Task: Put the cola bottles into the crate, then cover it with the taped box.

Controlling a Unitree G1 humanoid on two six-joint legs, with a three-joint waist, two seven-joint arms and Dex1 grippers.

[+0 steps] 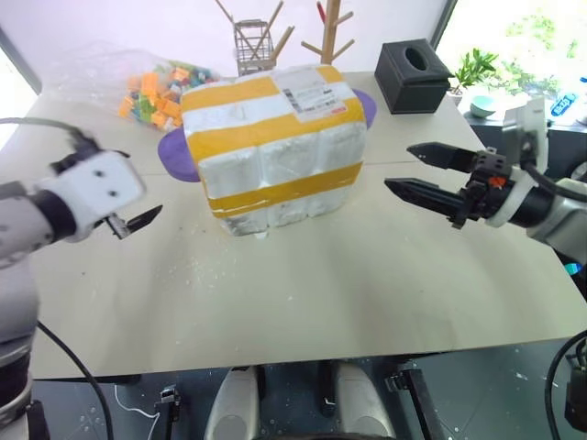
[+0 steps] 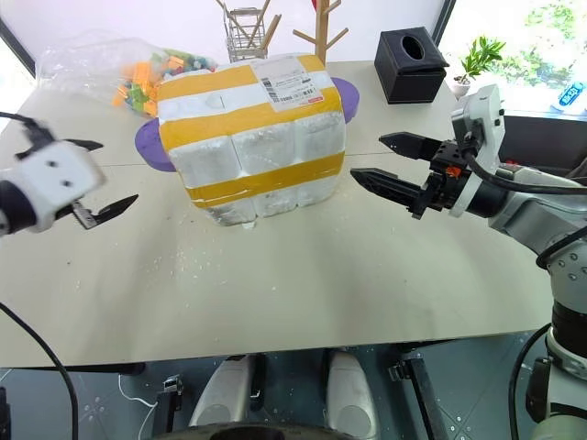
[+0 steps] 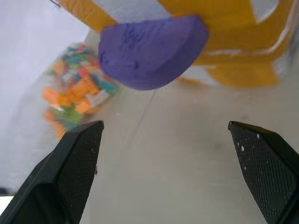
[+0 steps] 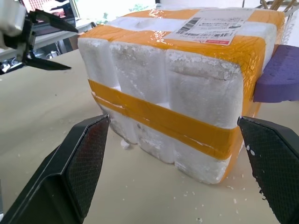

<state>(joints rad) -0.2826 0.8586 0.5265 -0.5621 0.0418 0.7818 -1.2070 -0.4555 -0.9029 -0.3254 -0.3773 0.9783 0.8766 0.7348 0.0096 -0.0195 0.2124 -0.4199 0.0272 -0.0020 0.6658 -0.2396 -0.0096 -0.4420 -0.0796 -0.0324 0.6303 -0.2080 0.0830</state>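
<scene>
Taped box (image 1: pixel 272 147) sitting upside-down on desk (image 1: pixel 303 302), presumably covering crate; left claw (image 2: pixel 92 183) and right claw (image 1: pixel 426 174) wide, empty, flanking it, apparently just clear.

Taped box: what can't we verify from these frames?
- Crate and cola bottles: hidden if under the taped box, which blocks every view.
- Label text: too small to read.
- Purple thing behind the box: mostly hidden; identity unclear.
- Box's far side: faces away in both eye views.
</scene>
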